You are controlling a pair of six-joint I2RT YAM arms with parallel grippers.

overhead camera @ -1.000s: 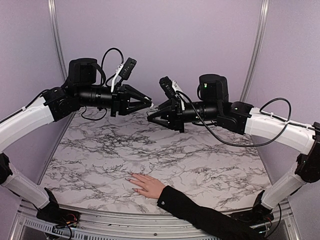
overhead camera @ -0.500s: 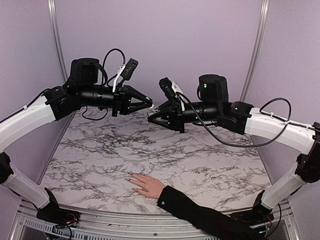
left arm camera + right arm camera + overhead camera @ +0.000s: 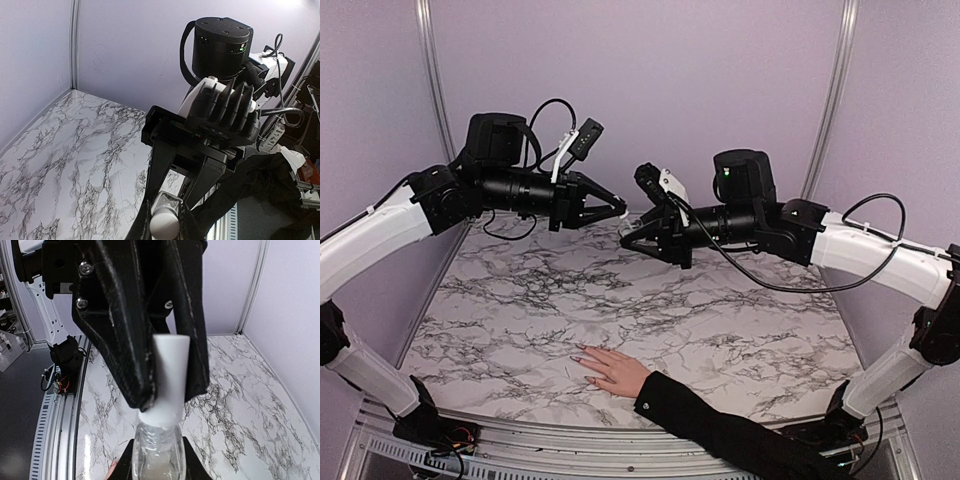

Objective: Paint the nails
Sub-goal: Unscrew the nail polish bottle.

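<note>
Both above marble table (image 3: 740,320): left hand (image 3: 621,211) clamps cap (image 3: 169,375), right hand (image 3: 624,240) bottle (image 3: 157,455).

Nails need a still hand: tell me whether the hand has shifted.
No. The hand lies against the same veins of the table as before.

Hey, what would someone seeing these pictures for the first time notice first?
The two arms meet tip to tip in mid-air above the marble table: the left end effector is clamped on a white cap, the right end effector on the small clear bottle that the cap tops. At the table's near edge a pale hand in a black sleeve lies flat, well below both.
</note>
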